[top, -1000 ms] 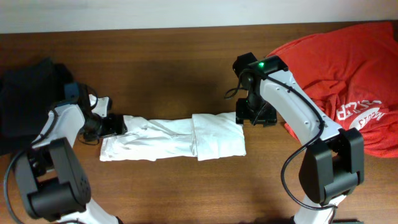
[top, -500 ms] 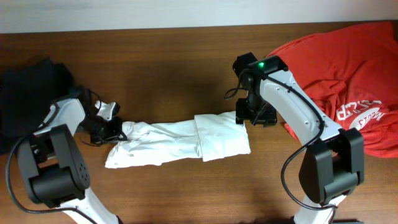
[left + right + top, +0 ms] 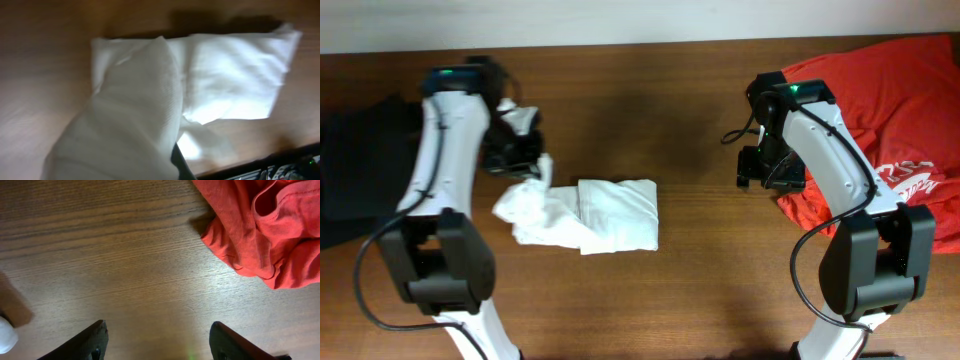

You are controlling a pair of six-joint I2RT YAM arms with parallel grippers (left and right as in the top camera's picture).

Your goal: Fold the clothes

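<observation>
The white T-shirt [image 3: 610, 213] lies on the wooden table [image 3: 650, 110], its right part folded flat and its left end bunched and lifted. My left gripper [image 3: 528, 160] is shut on that left end and holds it above the table. In the left wrist view the held cloth [image 3: 125, 120] hangs from the jaws and hides them, apart from one dark finger [image 3: 181, 161]; the folded part [image 3: 235, 75] lies below. My right gripper [image 3: 770, 175] stands open over bare wood, right of the shirt, with nothing between its fingers [image 3: 95, 340].
A bunched red shirt [image 3: 890, 110] with white print fills the table's right side, its edge close to the right gripper [image 3: 157, 342] in the right wrist view [image 3: 250, 225]. Black folded garments [image 3: 360, 150] lie at the far left.
My left gripper shut on the shirt's left end, then lifted it up and to the right, dragging the shirt leftward. My right arm drew away to the right, off the shirt.
</observation>
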